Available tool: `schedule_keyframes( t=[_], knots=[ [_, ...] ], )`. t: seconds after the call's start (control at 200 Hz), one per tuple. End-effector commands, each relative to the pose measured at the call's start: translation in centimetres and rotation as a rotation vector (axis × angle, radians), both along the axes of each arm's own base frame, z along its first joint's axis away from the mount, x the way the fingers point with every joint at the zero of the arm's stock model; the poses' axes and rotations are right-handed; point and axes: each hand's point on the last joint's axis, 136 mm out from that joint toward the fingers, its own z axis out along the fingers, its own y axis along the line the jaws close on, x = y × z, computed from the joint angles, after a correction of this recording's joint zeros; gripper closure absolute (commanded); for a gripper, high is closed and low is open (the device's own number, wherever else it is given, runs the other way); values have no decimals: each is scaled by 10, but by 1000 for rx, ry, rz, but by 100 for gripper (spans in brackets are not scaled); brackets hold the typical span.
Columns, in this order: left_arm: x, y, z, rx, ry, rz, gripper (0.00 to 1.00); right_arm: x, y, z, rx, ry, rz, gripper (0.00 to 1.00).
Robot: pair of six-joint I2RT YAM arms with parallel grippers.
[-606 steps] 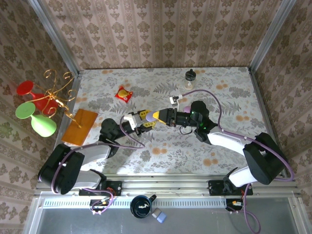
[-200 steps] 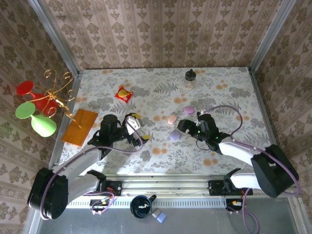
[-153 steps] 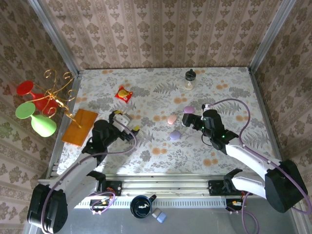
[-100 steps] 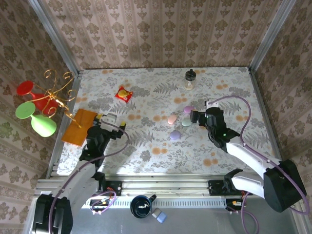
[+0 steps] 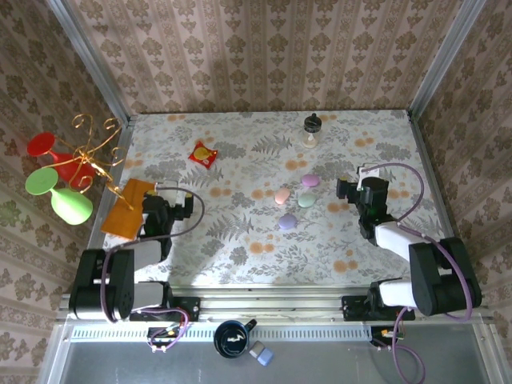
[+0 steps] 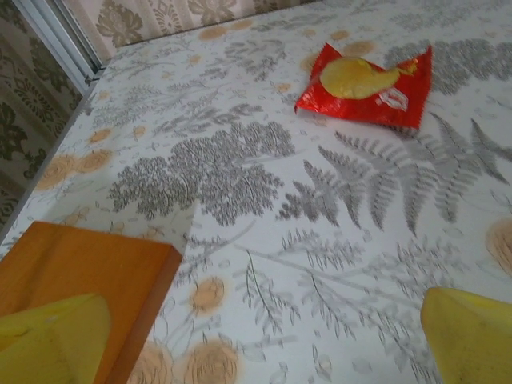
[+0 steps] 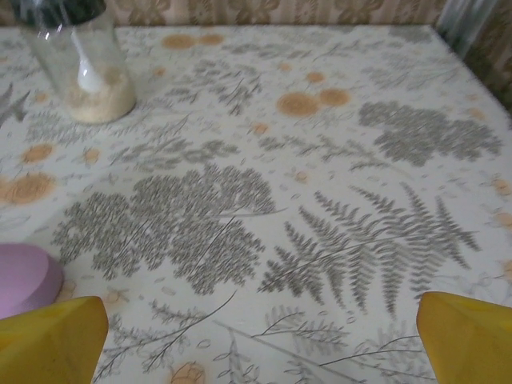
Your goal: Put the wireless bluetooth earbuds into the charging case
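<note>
So, the flowered bench [image 5: 240,248] carries everything, with both arms folded low near their bases: left arm [image 5: 128,260] by the left edge, right arm [image 5: 404,238] by the right. Both sets of jaws stand wide apart with nothing in them. The left jaws [image 6: 260,340] frame bare bench plus the corner of an orange board [image 6: 72,272] and aim toward a red snack packet [image 6: 364,80]. The right jaws [image 7: 260,340] frame bare bench too, with a glass jar [image 7: 80,64] off ahead-left. Four pastel pebble cases sit mid-bench in a loose cluster, all looking shut: far lilac case [image 5: 310,181], pink case [image 5: 282,195], mint case [image 5: 306,200], near lilac case [image 5: 287,222]. For the earbuds, no loose bud can be made out on the bench; they are too small to tell from above, so likely inside the cases, a guess only. Key relation: the cluster lies to the left of the right jaws, toward bench centre. The right wrist view shows the far lilac case just beside one yellow finger [image 7: 52,340], off to the side, not between the fingers. The right arm is clearly nearer; the left jaws are well apart from the cluster and point away from it. Any next reach probably falls to the right arm, swinging left.
</note>
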Motion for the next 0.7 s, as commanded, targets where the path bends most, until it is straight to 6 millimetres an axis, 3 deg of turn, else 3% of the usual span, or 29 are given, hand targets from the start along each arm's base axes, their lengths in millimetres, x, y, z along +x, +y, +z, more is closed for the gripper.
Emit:
schedule_keyframes(
  t=[0.0,0.095,0.125,0.415,0.695],
  knots=[
    [30,8,28,-42,-117,37,0,13,14,22,-4,-104,96,0],
    [41,9,9,-43,-74,46,0,15,16,21,-16,-134,116,0],
    [42,11,4,-38,-66,56,0,16,18,10,-19,-114,132,0],
    [46,21,2,-54,-45,107,0,23,14,-9,23,-98,136,0],
    [46,20,2,-53,-45,103,0,26,3,-10,44,-84,87,0]
  ],
)
